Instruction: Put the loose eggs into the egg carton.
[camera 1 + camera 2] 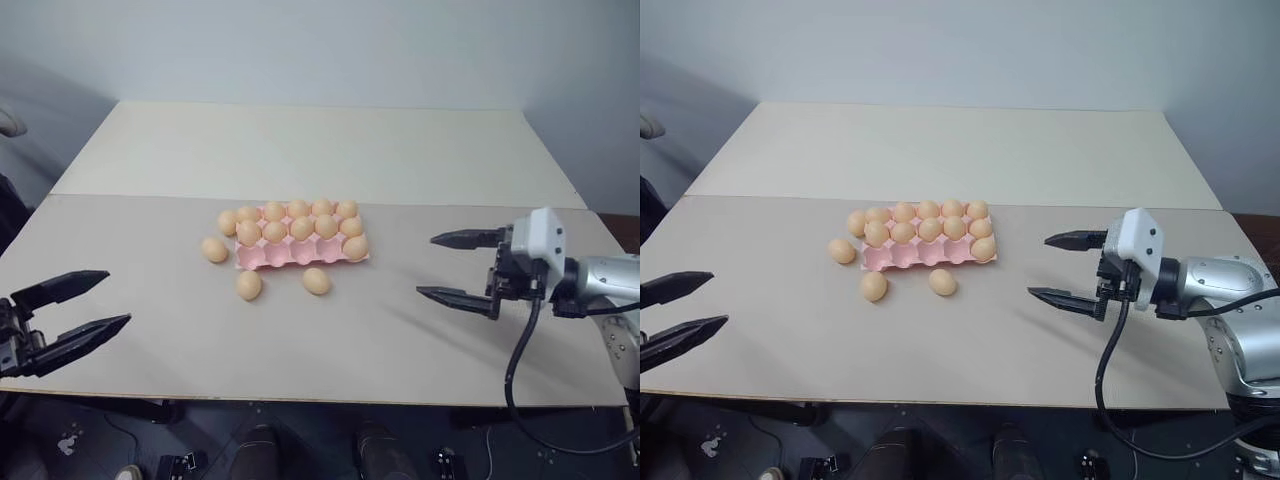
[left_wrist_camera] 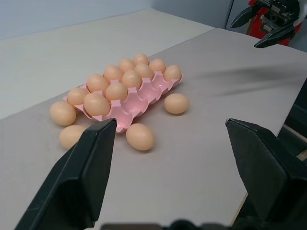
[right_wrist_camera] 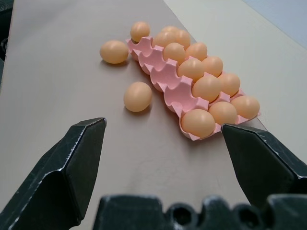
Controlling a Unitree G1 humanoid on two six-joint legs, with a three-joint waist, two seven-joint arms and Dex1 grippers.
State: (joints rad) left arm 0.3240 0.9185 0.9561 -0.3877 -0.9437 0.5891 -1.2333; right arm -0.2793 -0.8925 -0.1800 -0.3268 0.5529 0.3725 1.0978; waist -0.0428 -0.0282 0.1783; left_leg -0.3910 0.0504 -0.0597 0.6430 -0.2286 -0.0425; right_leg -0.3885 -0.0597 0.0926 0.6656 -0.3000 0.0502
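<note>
Pink moulded egg carton (image 1: 300,250), lidless, sits mid-frame on the pale desk (image 1: 400,330), its front row mostly unfilled. Four loose tan-orange eggs (image 1: 316,281) lie beside it. Left gripper (image 1: 75,315) and right gripper (image 1: 462,268) hover apart, fingers released, empty.

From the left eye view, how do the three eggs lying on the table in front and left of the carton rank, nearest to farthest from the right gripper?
1. Front right egg, just before the carton.
2. Front left egg, off the carton's near-left corner.
3. Left egg, beside the carton's left end, farthest from the right gripper.
</note>
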